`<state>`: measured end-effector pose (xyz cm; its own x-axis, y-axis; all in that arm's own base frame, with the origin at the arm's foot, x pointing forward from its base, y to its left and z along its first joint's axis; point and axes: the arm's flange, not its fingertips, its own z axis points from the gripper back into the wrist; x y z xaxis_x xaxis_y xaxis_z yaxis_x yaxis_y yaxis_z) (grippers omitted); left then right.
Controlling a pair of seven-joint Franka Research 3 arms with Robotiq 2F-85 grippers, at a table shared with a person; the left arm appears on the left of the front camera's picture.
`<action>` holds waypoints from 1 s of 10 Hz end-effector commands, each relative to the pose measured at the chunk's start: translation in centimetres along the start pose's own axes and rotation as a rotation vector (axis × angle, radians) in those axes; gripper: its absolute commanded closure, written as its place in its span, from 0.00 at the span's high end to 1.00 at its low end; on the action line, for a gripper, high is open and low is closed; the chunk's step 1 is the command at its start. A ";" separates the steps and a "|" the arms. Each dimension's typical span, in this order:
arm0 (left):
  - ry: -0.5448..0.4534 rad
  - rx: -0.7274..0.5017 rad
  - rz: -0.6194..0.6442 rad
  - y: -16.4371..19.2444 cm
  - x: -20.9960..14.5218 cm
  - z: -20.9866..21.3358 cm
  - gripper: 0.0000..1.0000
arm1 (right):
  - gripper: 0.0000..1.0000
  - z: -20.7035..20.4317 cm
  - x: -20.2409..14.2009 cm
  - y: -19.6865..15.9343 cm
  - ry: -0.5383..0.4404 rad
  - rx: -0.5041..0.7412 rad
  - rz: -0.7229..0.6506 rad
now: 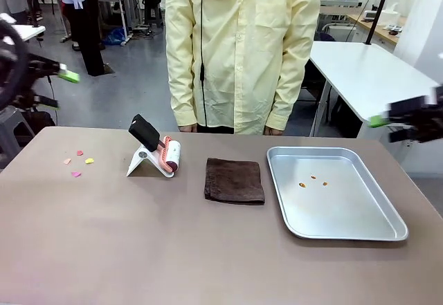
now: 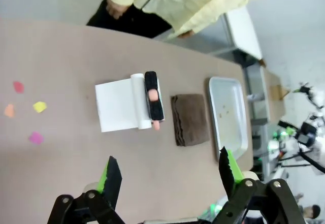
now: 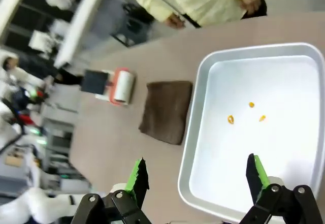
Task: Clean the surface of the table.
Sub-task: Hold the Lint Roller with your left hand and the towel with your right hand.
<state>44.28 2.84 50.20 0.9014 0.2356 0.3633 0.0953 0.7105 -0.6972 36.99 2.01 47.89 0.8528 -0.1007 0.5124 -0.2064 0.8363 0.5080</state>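
The taupe-brown table (image 1: pixel 138 243) carries a lint roller (image 1: pixel 170 155) on a white stand (image 1: pixel 140 162), a folded brown cloth (image 1: pixel 234 180) and small coloured scraps (image 1: pixel 77 163) at the far left. My left gripper (image 1: pixel 68 75) hangs above the table's left end, open, empty; in the left wrist view its green-padded fingers (image 2: pixel 112 174) frame the roller (image 2: pixel 153 95) and cloth (image 2: pixel 190 119). My right gripper (image 1: pixel 379 119) hovers off the right side, open, empty; in the right wrist view it (image 3: pixel 195 176) looks down on the steel tray (image 3: pixel 203 148).
The steel tray (image 1: pixel 346 232) lies at the right with three small orange bits (image 1: pixel 313 180) inside. A person in a pale yellow coat (image 1: pixel 239 49) stands at the far edge, hands at their sides. A white table (image 1: pixel 367 70) stands behind at right.
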 end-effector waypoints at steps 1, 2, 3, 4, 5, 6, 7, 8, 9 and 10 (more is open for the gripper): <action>0.094 0.085 -0.005 -0.2 3.5 -1.9 1.00 | 1.00 -6.2 4.4 2.2 0.108 -0.087 0.079; 0.131 0.108 0.004 -0.7 4.5 -3.7 1.00 | 1.00 -9.1 5.0 4.5 0.145 -0.116 0.124; 0.180 0.107 0.001 -0.5 5.4 -5.6 1.00 | 1.00 -12.2 5.1 6.6 0.176 -0.099 0.147; 0.222 0.102 0.011 -0.2 6.0 -7.3 1.00 | 1.00 -15.0 4.7 8.0 0.218 -0.084 0.145; 0.254 0.087 0.018 0.2 6.5 -8.5 1.00 | 1.00 -17.6 4.1 9.2 0.238 -0.085 0.089; 0.288 0.071 0.021 0.6 6.9 -9.5 1.00 | 1.00 -20.0 3.5 10.0 0.260 -0.127 0.030; 0.321 0.067 0.025 1.1 7.3 -10.4 1.00 | 1.00 -22.0 2.8 10.7 0.311 -0.103 0.012; 0.318 0.071 0.027 1.5 7.5 -11.3 1.00 | 1.00 -23.9 1.7 11.2 0.321 -0.129 -0.023; 0.329 0.067 0.028 1.7 7.5 -12.0 1.00 | 1.00 -25.1 0.7 11.6 0.301 -0.131 -0.035; 0.332 0.057 0.034 1.8 7.5 -12.9 1.00 | 1.00 -26.0 0.0 11.8 0.305 -0.113 -0.030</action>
<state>56.13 -2.29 43.34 0.9912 0.0415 0.1255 0.0526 0.7474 -0.6623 46.63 24.85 35.62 0.9711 0.0489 0.2337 -0.1489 0.8892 0.4326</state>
